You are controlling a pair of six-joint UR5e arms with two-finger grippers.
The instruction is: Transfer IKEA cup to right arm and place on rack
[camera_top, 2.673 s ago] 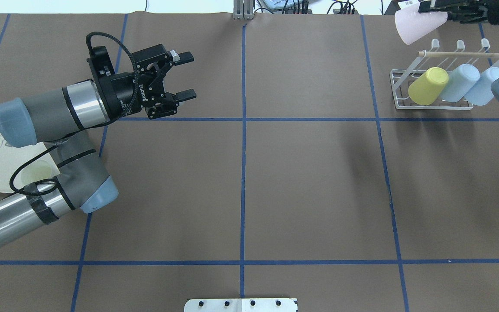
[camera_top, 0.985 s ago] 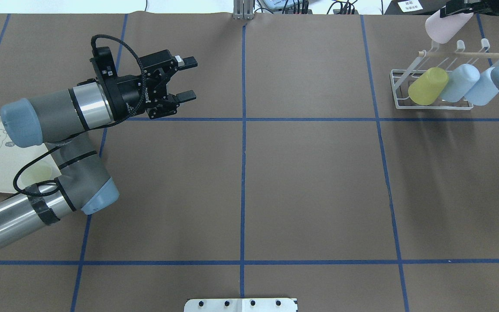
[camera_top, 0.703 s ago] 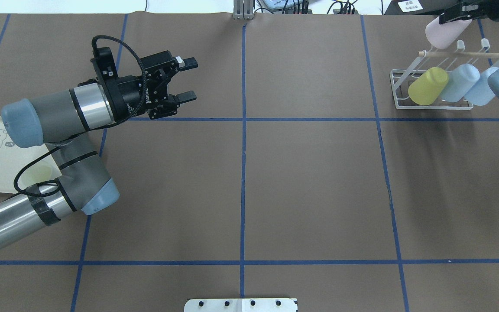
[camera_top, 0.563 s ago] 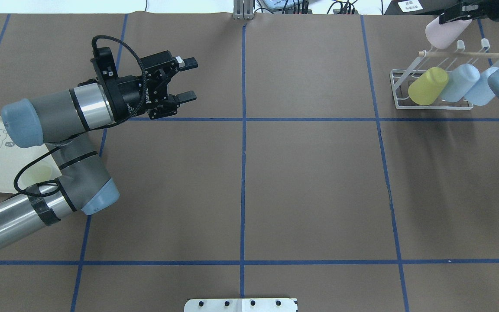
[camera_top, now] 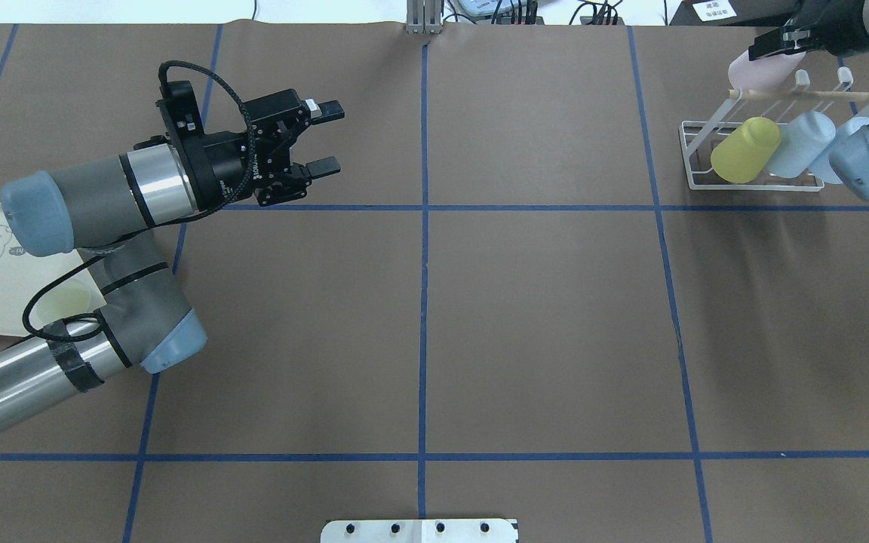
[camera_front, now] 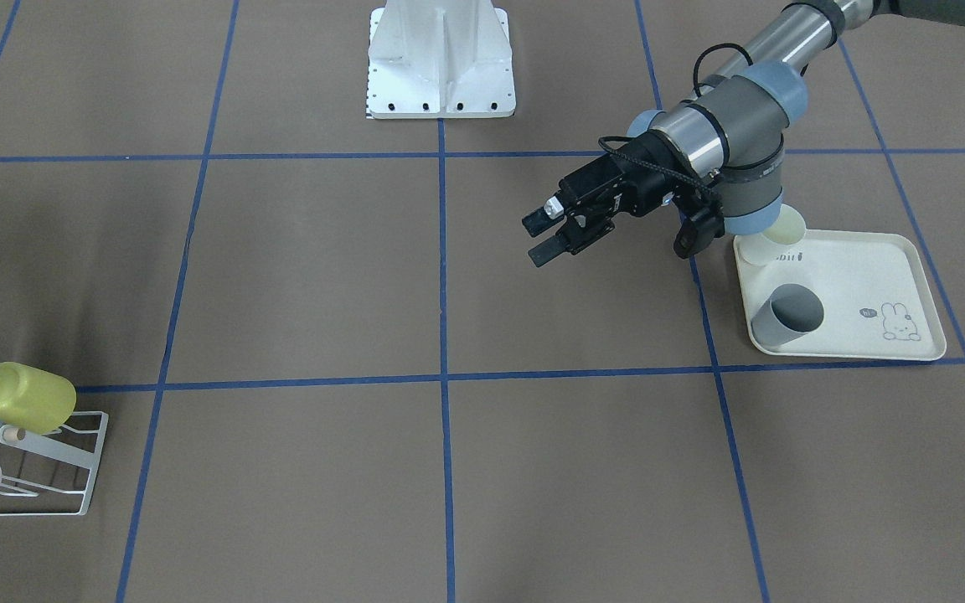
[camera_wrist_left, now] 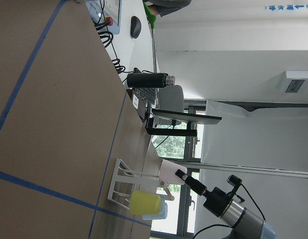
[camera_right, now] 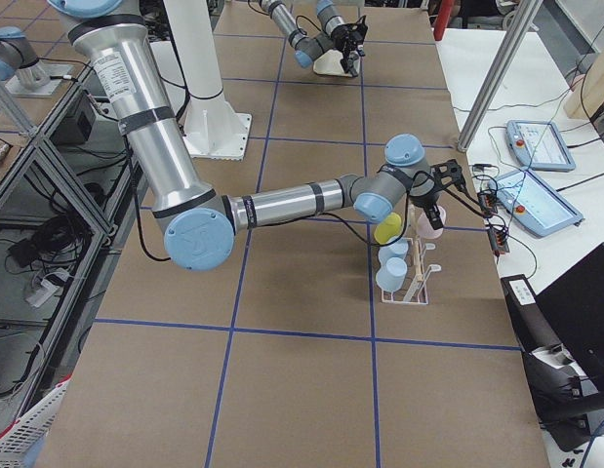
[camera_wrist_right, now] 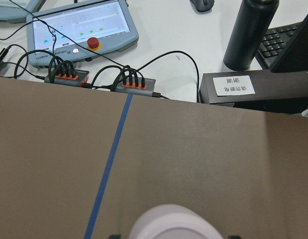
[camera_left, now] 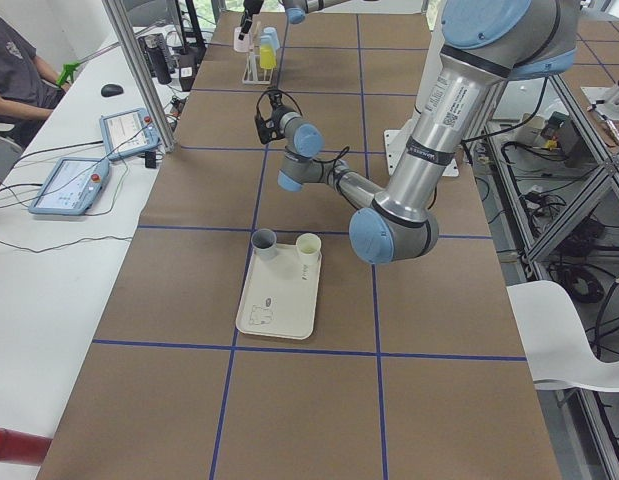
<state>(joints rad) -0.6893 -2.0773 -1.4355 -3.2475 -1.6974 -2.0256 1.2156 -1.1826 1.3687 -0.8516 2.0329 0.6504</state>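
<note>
While the right gripper (camera_top: 772, 51) is hanging over the far right corner of the table (camera_top: 540, 317), its two fingers are pressing on the pink IKEA cup (camera_top: 753, 72) and are clamping it near its bottom end. The cup is lying tilted, with its open rim pointing toward 7 o'clock in the overhead view, and it is sitting just at 11 o'clock of the rack (camera_top: 708, 143), close to the end of the wooden dowel (camera_top: 819, 94). Whether the cup is already touching a prong, I cannot tell. On the rack a yellow cup (camera_top: 745, 149) is resting at the 9 o'clock end, and two pale blue cups (camera_top: 800, 143) are leaning beside it toward 3 o'clock; the elbow cap of the right arm (camera_top: 864, 162) is partly covering the last one.

Well apart, toward 9 o'clock in the same view, the left gripper (camera_top: 329, 138) is hovering above the table with its fingers spread apart and nothing between them, pointing toward 3 o'clock. Behind it, at 8 o'clock, the cream tray (camera_front: 851, 276) is lying flat, and a grey cup (camera_front: 788, 316) and a pale cream cup (camera_front: 771, 239) are standing on it.
</note>
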